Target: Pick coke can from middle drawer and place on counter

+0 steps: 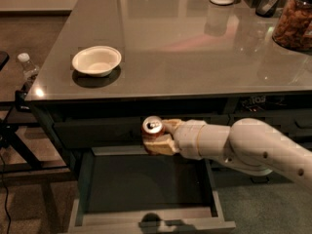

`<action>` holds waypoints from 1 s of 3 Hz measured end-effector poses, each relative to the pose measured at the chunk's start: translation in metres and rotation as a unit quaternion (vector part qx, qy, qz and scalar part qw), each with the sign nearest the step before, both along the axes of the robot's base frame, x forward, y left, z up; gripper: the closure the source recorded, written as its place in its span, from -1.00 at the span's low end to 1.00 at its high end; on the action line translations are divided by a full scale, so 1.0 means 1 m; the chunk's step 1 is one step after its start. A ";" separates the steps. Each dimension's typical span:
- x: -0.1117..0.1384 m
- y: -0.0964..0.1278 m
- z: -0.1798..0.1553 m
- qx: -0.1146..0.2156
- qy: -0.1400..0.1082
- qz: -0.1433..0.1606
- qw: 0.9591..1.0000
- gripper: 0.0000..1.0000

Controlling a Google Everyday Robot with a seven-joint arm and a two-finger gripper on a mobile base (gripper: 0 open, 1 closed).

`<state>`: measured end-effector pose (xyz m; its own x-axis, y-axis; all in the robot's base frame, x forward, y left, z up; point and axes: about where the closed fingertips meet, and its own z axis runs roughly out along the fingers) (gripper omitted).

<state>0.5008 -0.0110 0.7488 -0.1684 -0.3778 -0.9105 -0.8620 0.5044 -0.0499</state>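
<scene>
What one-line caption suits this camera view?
Gripper holds the coke can above the open middle drawer, below the counter.

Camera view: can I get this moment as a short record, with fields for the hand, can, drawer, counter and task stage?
hand: shut on the can, above the open drawer, just below the counter's front edge
can: upright, held clear of the drawer floor
drawer: pulled open
counter: white bowl near its front left; no can on it
stage: can out of drawer, not yet placed
</scene>
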 end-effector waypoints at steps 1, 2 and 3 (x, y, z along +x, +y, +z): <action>0.004 -0.016 0.039 -0.007 -0.019 -0.023 1.000 1.00; 0.012 -0.025 0.078 -0.018 -0.041 -0.032 0.998 1.00; 0.013 -0.026 0.084 -0.019 -0.045 -0.033 0.998 1.00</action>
<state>0.5138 -0.0370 0.8326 -0.1128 -0.4034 -0.9080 -0.8181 0.5563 -0.1455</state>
